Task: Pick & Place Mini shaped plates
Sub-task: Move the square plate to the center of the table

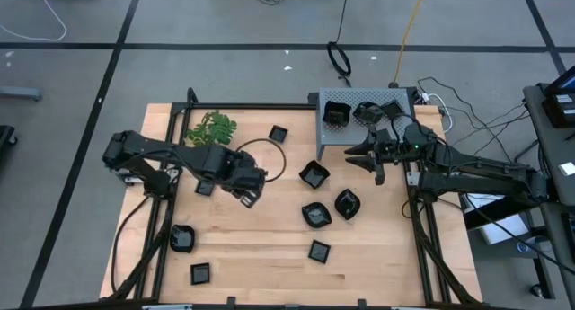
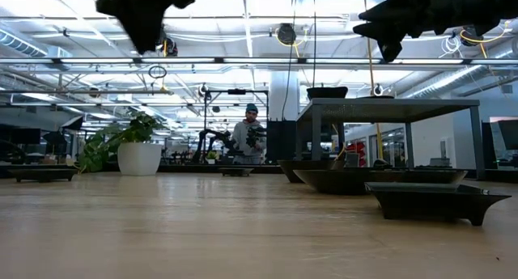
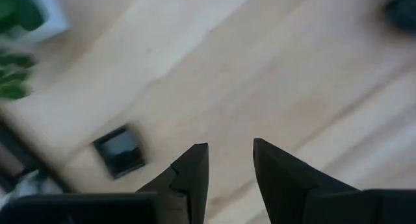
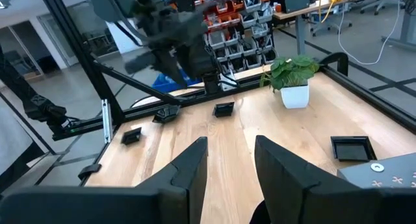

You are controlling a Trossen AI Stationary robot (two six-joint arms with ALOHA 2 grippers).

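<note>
I see a light wooden bench (image 1: 269, 256) carrying scattered small glossy black plates (image 1: 314, 175), a green leafy sprig in a white pot (image 1: 212, 128), and a grey perforated metal box (image 1: 359, 121) at its far right corner.

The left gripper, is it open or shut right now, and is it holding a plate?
Open and empty. In its wrist view the left gripper shows bare wood between its two parted fingers, and a small square plate lies on the table beside them, untouched.
</note>
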